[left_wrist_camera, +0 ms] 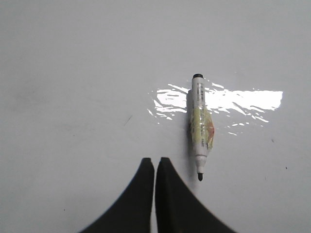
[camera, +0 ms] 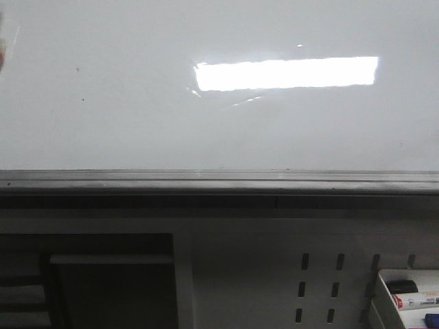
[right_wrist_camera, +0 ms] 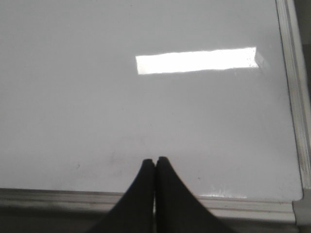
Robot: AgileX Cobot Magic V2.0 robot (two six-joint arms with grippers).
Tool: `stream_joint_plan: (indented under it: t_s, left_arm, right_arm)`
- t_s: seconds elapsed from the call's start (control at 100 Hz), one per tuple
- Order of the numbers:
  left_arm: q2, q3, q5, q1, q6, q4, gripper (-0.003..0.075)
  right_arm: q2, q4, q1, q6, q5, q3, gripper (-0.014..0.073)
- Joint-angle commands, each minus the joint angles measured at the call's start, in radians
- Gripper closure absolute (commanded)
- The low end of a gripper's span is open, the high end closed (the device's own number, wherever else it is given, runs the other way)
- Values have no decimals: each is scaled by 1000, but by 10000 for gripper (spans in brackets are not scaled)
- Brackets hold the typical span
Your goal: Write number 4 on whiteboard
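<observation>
Left gripper (left_wrist_camera: 154, 161) was closed, holding nothing, over the whiteboard (left_wrist_camera: 73, 73); an uncapped marker (left_wrist_camera: 199, 127) lay flat on the board just beside its tips. Right gripper (right_wrist_camera: 155, 160) was closed and empty too, near the board's edge rail (right_wrist_camera: 243, 206). Front view: whiteboard (camera: 103, 123) bare, no 4 visible. Farther out, just the light reflection (camera: 286, 73).

Whiteboard (left_wrist_camera: 73, 73) mostly bare — only marker (left_wrist_camera: 200, 127) lying beside left tool (left_wrist_camera: 155, 161).

markers in the tray (camera: 411, 299) are cut off by the front view's corner.
</observation>
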Motion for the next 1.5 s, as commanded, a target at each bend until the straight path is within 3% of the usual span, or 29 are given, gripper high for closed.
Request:
stream_joint_plan:
  t_s: [0.0,0.31,0.46,0.8,1.38,1.49]
  left_arm:
    - [-25,-92,-69,4,-10,-17,741]
    - [189,-521,304,4,0,-30,741]
    - [330,-634,458,4,0,-22,741]
    - [476,-634,465,4,0,-22,741]
    - [516,-634,463,4,0,-22,741]
    - [516,-634,458,4,0,-22,740]
  right_arm:
    - [-14,-2,-8,-9,-53,-101,666]
    - [226,11,-6,-9,325,-526,666]
    - [376,-1,-6,-29,484,-642,666]
    - [512,-3,-6,-31,540,-652,666]
    - [517,-3,-6,-31,539,-652,665]
    - [517,-3,-6,-31,540,-652,602]
